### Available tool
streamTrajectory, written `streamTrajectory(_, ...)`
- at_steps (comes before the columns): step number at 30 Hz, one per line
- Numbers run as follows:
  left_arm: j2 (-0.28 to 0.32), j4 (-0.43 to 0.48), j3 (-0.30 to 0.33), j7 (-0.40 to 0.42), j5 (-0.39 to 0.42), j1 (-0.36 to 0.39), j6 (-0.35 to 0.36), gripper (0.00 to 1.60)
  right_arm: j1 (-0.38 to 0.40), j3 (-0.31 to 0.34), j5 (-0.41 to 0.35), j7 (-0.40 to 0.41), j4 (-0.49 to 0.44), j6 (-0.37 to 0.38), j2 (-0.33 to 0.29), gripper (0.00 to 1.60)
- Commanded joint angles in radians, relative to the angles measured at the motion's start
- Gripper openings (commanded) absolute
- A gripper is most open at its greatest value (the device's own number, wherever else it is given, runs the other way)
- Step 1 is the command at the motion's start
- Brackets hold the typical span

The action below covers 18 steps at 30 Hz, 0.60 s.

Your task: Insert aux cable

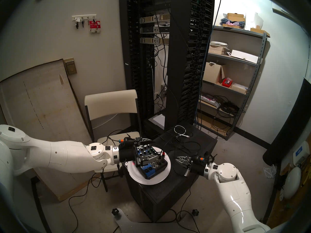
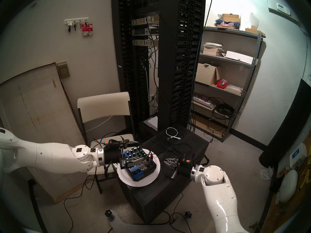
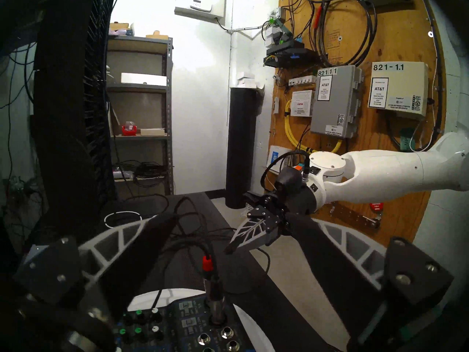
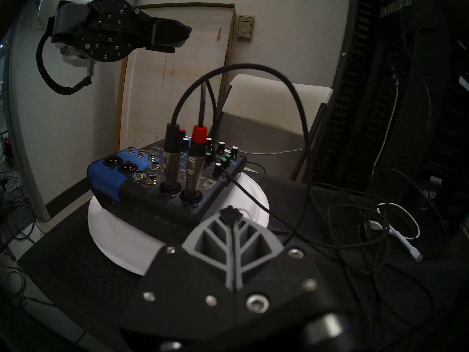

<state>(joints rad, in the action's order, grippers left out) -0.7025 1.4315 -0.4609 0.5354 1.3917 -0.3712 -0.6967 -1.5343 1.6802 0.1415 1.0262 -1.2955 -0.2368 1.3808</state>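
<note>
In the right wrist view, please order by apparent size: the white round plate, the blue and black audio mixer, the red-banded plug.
1. White round plate, partly covered.
2. Blue and black audio mixer, nearly as wide; ranking unsure.
3. Red-banded plug, clearly smallest.

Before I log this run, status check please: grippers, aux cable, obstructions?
Left gripper open above mixer. Right gripper shut, empty. Aux cable plug seated in mixer jack, beside red-banded plug. Nothing blocking.

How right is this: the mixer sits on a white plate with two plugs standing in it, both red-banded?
One error: only one is a red-banded plug; the aux cable plug is plain black. The right wrist view shows both standing in the mixer on the white plate.
</note>
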Motion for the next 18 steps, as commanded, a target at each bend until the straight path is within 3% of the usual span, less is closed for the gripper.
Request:
streamTrajectory(1, 0.075, 0.033, 0.033, -0.022, 0.011, 0.039, -0.036, 1.6, -0.002, 0.023, -0.022, 0.003, -0.04, 0.005, -0.005, 0.0)
streamTrajectory(18, 0.105, 0.053, 0.033, -0.045, 0.005, 0.047, -0.036, 1.6, -0.013, 0.052, -0.024, 0.014, -0.074, 0.022, -0.002, 0.0)
